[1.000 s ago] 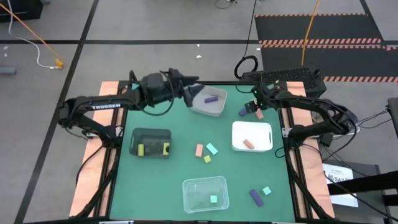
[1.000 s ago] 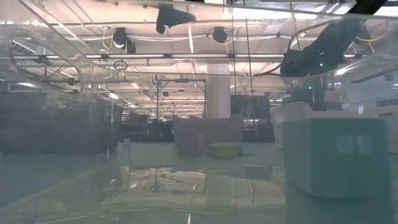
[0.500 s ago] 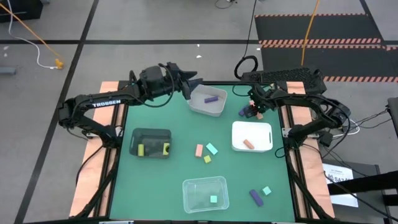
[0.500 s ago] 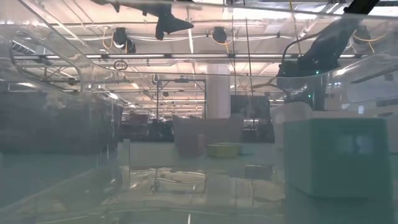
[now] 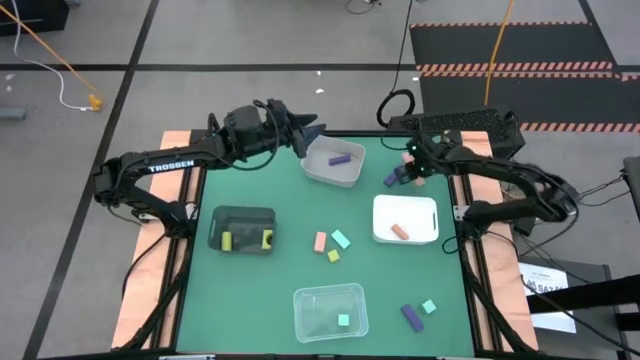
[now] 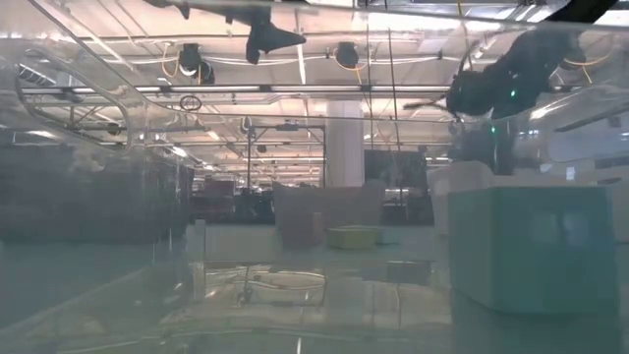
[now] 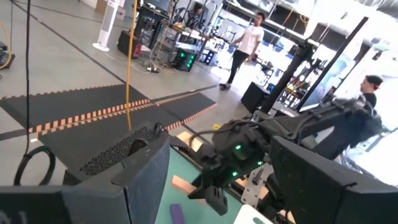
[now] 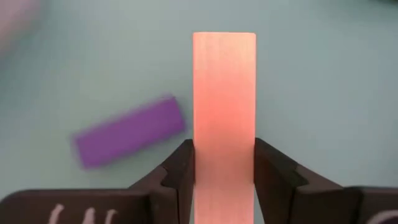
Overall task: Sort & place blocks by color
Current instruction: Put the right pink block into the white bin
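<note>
High view: right tool (image 5: 413, 172) near counter's (image 5: 260, 290) far right corner, just beyond white tray (image 5: 430, 212) already holding a pink piece; left tool (image 5: 305, 132) hangs parted over grey tray (image 5: 322, 172) with purple bar (image 5: 341, 158); right wrist view: salmon block (image 8: 224, 106) clamped endwise, likely for white tray; loose purple block (image 8: 127, 131) on counter beside.

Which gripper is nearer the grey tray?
Left. The left gripper hovers at the grey tray's far-left corner; the right gripper, shut on a salmon block, is farther off, beyond its right side.
</note>
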You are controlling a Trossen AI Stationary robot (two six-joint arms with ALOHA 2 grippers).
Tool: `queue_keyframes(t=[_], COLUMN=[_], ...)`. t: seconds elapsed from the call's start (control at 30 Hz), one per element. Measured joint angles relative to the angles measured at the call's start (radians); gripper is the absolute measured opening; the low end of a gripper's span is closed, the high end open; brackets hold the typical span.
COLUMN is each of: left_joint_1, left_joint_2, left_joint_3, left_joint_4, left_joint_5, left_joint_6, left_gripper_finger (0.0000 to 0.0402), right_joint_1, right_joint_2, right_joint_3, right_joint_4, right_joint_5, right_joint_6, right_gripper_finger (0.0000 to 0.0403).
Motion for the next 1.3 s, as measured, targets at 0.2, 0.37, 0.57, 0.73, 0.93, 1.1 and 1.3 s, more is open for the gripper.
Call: queue_keyframes(t=[0.2,0.37,0.57,0.73,0.93,1.1,1.3], left_joint_1=[-0.002,-0.013,-0.053,-0.105,-0.170,-0.204,-0.273], left_joint_2=[0.000,0.000,0.000,0.000,0.000,0.000,0.000], left_joint_3=[0.000,0.000,0.000,0.000,0.000,0.000,0.000], left_joint_4=[0.024,0.028,0.026,0.014,0.014,0.015,-0.079], left_joint_5=[-0.002,-0.003,0.001,0.002,0.002,0.004,0.028], left_joint_6=[-0.051,-0.128,-0.172,-0.173,-0.174,-0.239,-0.307], left_gripper_finger=[0.0273,0.0273,0.0273,0.0273,0.0273,0.0273,0.0273], right_joint_1=[0.002,0.021,0.115,0.219,0.338,0.398,0.444], right_joint_2=[-0.177,-0.296,-0.381,-0.398,-0.398,-0.400,-0.407], right_joint_3=[0.000,0.001,0.002,0.002,0.002,0.002,0.003], right_joint_4=[0.182,0.434,0.757,0.938,0.944,0.862,0.442], right_joint_5=[-0.179,-0.398,-0.574,-0.626,-0.632,-0.637,-0.707], right_joint_6=[0.005,0.030,0.079,0.138,0.143,0.175,0.256], right_gripper_finger=[0.0111,0.0111,0.0111,0.0111,0.0111,0.0111,0.0111])
